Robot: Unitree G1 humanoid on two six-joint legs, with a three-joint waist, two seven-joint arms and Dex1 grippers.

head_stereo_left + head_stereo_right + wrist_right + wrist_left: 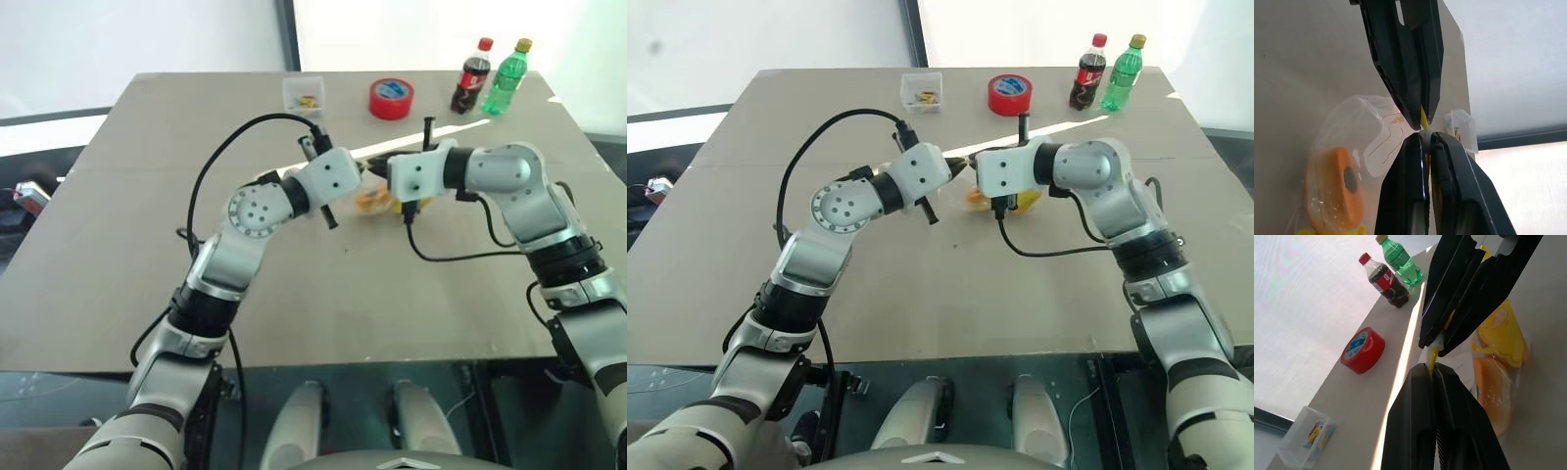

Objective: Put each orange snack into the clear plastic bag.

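Near the surface's far edge, from left to right, stand a small clear box, a red tape roll, a cola bottle and a green bottle. Toward the middle, the left gripper meets the right gripper tip to tip, each with jaws pressed together on the yellow strip of the clear plastic bag. An orange snack sits inside the hanging bag.

Both arms reached inward and met tip to tip at the centre of the frame. The left gripper was clamped closed, and the right gripper was likewise pinched closed opposite it.
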